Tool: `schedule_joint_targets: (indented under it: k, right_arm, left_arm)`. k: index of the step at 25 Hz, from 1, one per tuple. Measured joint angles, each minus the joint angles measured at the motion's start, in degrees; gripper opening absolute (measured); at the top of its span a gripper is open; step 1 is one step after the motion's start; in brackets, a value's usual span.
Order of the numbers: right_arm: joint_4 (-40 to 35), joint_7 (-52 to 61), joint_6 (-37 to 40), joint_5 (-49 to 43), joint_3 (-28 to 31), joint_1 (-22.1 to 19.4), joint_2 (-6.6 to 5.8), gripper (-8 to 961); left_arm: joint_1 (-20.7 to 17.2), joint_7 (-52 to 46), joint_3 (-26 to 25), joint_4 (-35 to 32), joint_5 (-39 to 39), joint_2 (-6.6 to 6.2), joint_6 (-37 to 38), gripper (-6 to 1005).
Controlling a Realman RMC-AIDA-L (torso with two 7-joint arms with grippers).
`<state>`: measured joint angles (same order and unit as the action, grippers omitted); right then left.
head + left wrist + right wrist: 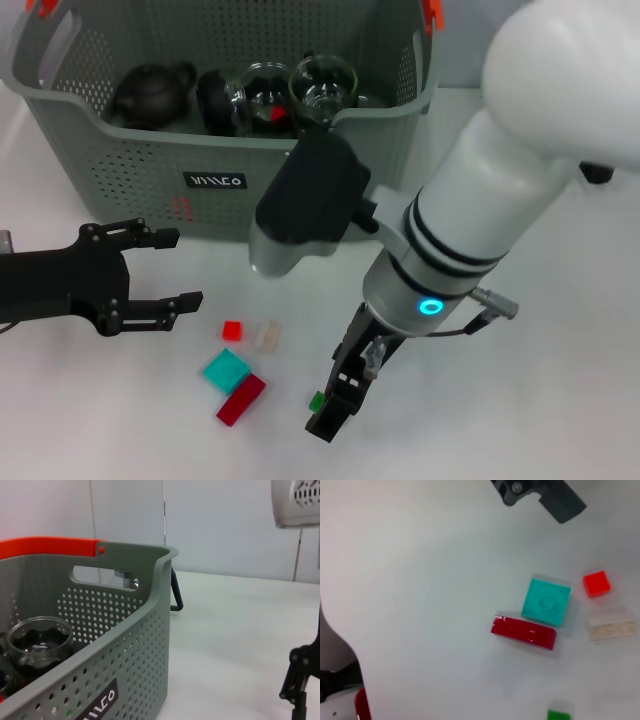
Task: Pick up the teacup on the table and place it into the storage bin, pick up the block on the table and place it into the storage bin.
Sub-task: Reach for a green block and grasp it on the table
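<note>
The grey-green storage bin [130, 170] stands at the back, with its corner also in the left wrist view [145, 645]. No teacup shows on the table. Two glass cups [322, 85] and dark teapots [150, 95] sit inside the bin, and one glass cup [40, 640] shows in the left wrist view. Several blocks lie on the table: small red [232, 330], beige [266, 335], teal [226, 371], dark red [241, 399] and small green [316, 401]. My right gripper [335, 405] points down right beside the green block [558, 715]. My left gripper [175, 268] hovers open in front of the bin.
The white right forearm [500, 200] spans the middle right above the table. Orange handle clips [431, 12] mark the bin's rim. The teal block [546, 601] and dark red block [523, 631] touch each other. Bare table lies to the right.
</note>
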<state>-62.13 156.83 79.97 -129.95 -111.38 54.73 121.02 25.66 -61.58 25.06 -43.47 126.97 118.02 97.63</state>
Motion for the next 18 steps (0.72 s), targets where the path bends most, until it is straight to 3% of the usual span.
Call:
schedule_joint_targets:
  k: [18]
  right_arm:
    - [0.6,0.0,-7.6,-2.1,-9.6,-0.4,0.18,787]
  left_arm:
    - [0.3,0.2,0.0,0.6,0.0,0.02,-0.3,830]
